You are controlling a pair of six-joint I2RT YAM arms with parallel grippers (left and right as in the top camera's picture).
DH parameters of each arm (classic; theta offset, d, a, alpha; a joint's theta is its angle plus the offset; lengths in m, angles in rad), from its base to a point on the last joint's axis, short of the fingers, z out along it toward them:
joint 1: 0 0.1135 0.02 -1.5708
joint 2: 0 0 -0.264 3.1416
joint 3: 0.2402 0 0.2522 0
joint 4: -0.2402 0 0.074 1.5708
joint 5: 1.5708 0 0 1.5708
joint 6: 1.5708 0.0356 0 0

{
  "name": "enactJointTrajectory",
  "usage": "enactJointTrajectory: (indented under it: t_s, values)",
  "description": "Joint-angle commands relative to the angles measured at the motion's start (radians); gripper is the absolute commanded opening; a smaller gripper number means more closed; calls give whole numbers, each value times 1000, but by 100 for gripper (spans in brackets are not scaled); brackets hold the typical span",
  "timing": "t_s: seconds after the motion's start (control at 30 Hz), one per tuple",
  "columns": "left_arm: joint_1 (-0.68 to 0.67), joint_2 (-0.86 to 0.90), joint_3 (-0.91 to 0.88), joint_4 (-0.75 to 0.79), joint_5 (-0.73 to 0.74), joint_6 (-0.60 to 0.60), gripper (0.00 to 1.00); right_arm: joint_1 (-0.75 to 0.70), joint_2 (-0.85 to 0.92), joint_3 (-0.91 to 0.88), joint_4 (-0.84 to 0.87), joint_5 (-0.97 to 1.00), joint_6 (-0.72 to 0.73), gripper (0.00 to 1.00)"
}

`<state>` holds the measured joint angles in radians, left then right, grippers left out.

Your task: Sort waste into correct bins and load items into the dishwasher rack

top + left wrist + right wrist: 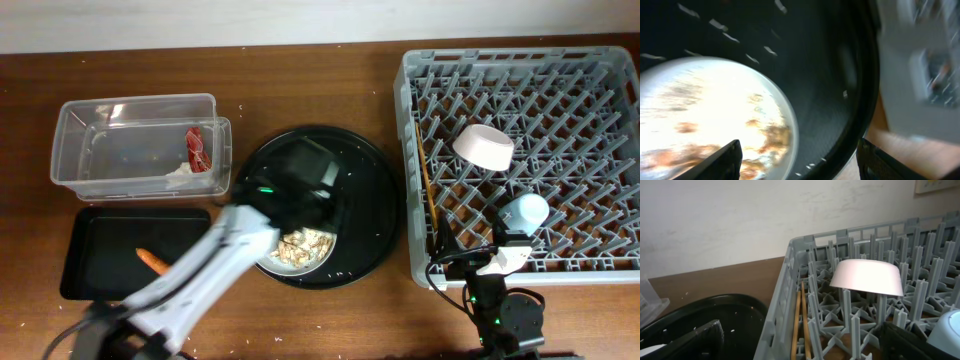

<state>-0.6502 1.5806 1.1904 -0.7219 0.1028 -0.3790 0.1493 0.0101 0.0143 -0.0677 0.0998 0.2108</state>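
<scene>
The left gripper (799, 150) hangs wide open and empty over the plate (715, 100), probably lining up to take it and dump its food scraps (772, 137). The round tray (365, 180) under it, mid-tabletop, has a raised rim that may get in the way.

The carrot (152, 261) lies in the black tray (90, 270) at the front-left corner. The wrapper (200, 148) and tissue (180, 175) are in the tub (120, 110) behind it.

The rack (600, 90) along the right edge holds the bowl (485, 147), cup (525, 212) and chopsticks (425, 190). The right gripper (801, 335) waits open and empty at its front.
</scene>
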Motion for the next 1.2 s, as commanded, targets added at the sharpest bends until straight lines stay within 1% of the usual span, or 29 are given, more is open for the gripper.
enactJointTrajectory:
  t_s: [0.0,0.03,0.07,0.1,0.13,0.17,0.2,0.27,0.3,0.33,0.37,0.4,0.43,0.47,0.5,0.57,0.67,0.7,0.73,0.8,0.87,0.9,0.93,1.0,1.07,1.1,1.17]
  values:
    - [-145,218,59,23,-168,18,64,-6,-6,-9,-3,-2,8,98]
    - [-168,270,62,31,-218,4,57,-6,-6,-9,-3,-2,8,98]
    - [-181,319,62,34,-266,-36,56,-6,-6,-9,-3,-2,8,98]
    - [-181,338,62,42,-268,-39,56,-6,-6,-9,-3,-2,8,98]
    - [-181,344,62,56,-268,-39,54,-6,-6,-9,-3,-2,8,98]
    - [-181,345,62,84,-271,-39,42,-6,-6,-9,-3,-2,8,98]
    - [-180,357,62,127,-286,-39,37,-6,-6,-9,-3,-2,8,98]
    - [-180,385,62,150,-286,-39,37,-6,-6,-9,-3,-2,8,98]
    - [-180,392,63,159,-288,-39,29,-6,-6,-9,-3,-2,8,98]
    - [-180,392,66,169,-309,-39,18,-6,-6,-9,-3,-2,8,98]
    - [-180,392,66,178,-318,-38,13,-6,-6,-9,-3,-2,8,98]
    - [-180,392,66,181,-318,-34,4,-6,-6,-9,-3,-2,8,98]
    - [-180,392,66,180,-321,-31,1,-6,-6,-9,-3,-2,8,98]
    - [-181,392,68,174,-337,-29,1,-6,-6,-9,-3,-2,8,98]
    - [-181,392,99,131,-373,-16,0,-6,-6,-9,-3,-2,8,98]
    - [-181,392,195,-5,-460,-16,1,-6,-6,-9,-3,-2,8,98]
    - [-183,392,319,-165,-498,-16,0,-6,-6,-9,-3,-2,8,98]
    - [-200,389,395,-297,-576,-47,0,-6,-6,-9,-3,-2,8,98]
    - [-216,379,434,-360,-607,-55,0,-6,-6,-9,-3,-2,8,98]
    - [-236,340,467,-433,-637,-85,0,-6,-6,-9,-3,-2,8,98]
    - [-233,265,467,-529,-650,-146,0,-6,-6,-9,-3,-2,8,98]
    - [-214,215,467,-592,-649,-182,0,-6,-6,-9,-3,-2,8,98]
    - [-168,141,467,-660,-637,-213,0,-6,-6,-9,-3,-2,8,98]
    - [-109,84,466,-704,-592,-213,0,-6,-6,-9,-3,-2,8,98]
    - [-8,10,419,-759,-559,-213,0,-6,-6,-9,-3,-2,8,98]
    - [45,-35,360,-752,-539,-212,0,-6,-6,-9,-3,-2,8,98]
    - [162,-140,178,-653,-448,-200,0,-6,-6,-9,-3,-2,8,98]
